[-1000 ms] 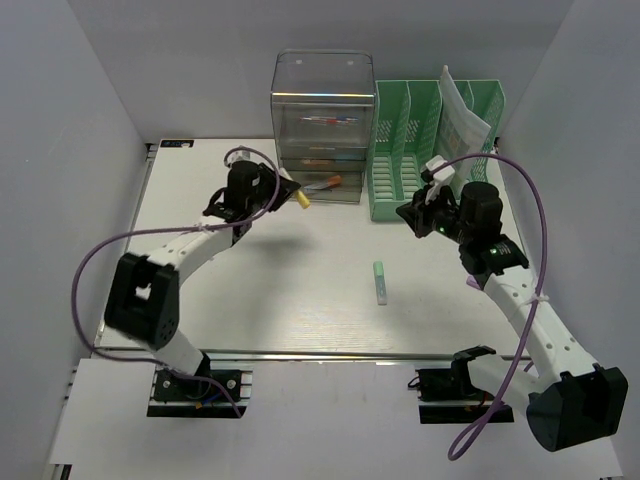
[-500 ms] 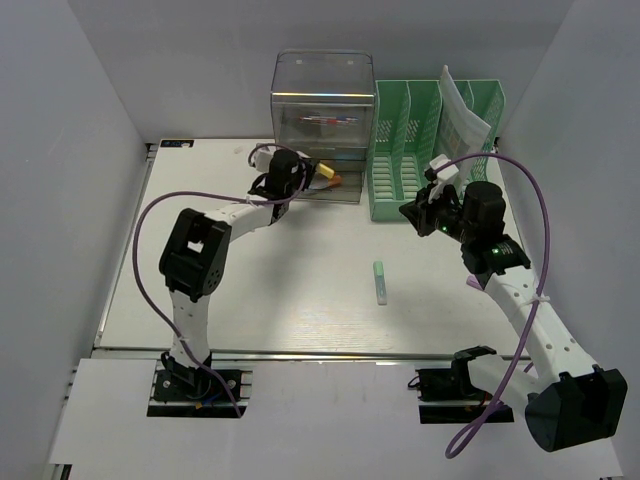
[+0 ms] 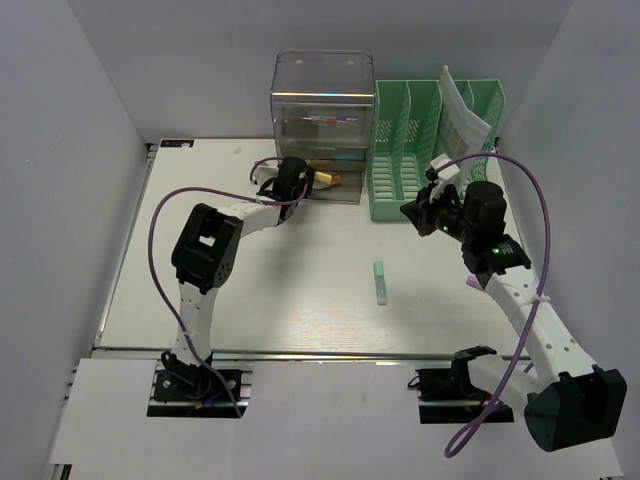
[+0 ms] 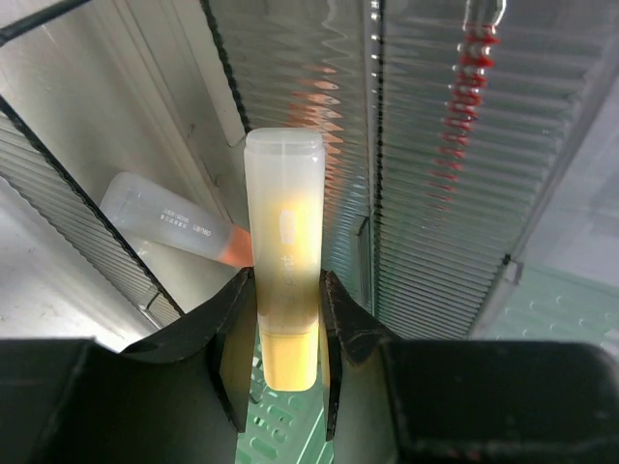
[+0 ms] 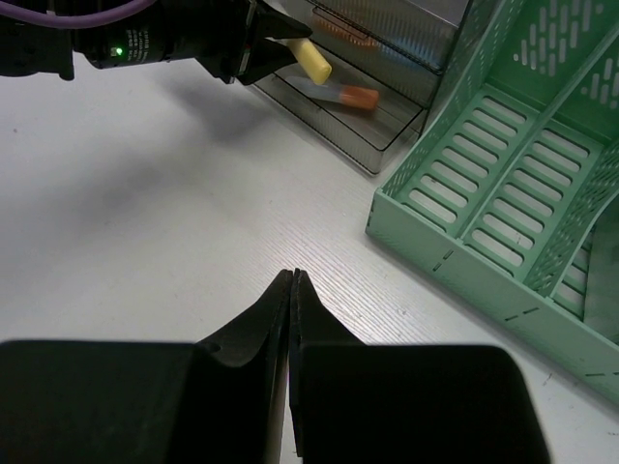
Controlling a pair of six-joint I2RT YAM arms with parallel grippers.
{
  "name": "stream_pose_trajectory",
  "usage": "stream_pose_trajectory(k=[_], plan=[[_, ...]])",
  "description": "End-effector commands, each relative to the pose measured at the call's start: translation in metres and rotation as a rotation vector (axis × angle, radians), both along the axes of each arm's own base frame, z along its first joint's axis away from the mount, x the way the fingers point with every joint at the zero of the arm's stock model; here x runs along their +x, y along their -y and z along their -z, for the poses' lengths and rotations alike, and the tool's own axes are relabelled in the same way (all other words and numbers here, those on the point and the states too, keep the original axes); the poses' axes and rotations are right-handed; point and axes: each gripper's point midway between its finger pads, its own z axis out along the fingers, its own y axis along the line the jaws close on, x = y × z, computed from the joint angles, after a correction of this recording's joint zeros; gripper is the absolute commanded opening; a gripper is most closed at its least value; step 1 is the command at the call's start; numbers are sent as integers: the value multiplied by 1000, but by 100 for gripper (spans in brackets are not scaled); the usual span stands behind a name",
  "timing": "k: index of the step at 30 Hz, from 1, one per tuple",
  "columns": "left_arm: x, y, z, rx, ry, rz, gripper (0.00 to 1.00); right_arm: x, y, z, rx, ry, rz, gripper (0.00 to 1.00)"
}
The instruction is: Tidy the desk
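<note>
The desk [image 3: 250, 290] is a big, flat, off-white top under both arms, with a metal rail in front. The left gripper [image 4: 286, 290] pinches a fat yellow marker [image 4: 283, 222] at the clear ribbed drawer box [image 3: 322, 110], maybe over its bottom drawer. The right gripper [image 5: 292, 285] is pressed together, holding nothing, near the green slotted rack [image 5: 484, 164]. A green pen [image 3: 379, 282] lies on the desk.

plain grey walls [image 3: 60, 150] — three sides, soft light
</note>
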Motion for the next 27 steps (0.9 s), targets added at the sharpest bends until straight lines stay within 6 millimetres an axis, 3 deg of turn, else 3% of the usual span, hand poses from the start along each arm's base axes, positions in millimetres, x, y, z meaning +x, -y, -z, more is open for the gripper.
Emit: stream_pose_trajectory(k=[1, 4, 11, 15, 19, 23, 25, 26, 27], plan=[[8, 3, -21, -48, 40, -42, 17, 2, 1, -7, 9, 33, 2, 3], [10, 3, -15, -54, 32, -48, 22, 1, 1, -7, 10, 36, -1, 4], [7, 1, 1, -48, 4, -58, 57, 1, 2, -7, 14, 36, -2, 3], [6, 2, -7, -59, 22, -51, 63, 0, 3, -7, 17, 32, -4, 3], [2, 3, -22, -88, 60, -35, 61, -1, 3, -5, 19, 27, -12, 3], [-5, 11, -56, -120, 136, 33, 54, -1, 3, -2, 11, 24, -22, 7], [-16, 18, -88, -143, 186, 101, 50, -1, 2, 3, 7, 8, -35, 16], [-24, 19, -86, -95, 198, 150, 43, -1, 2, 5, 5, 0, -41, 21], [-34, 23, -107, -88, 241, 204, 38, -1, 2, 6, 2, -5, -50, 35]])
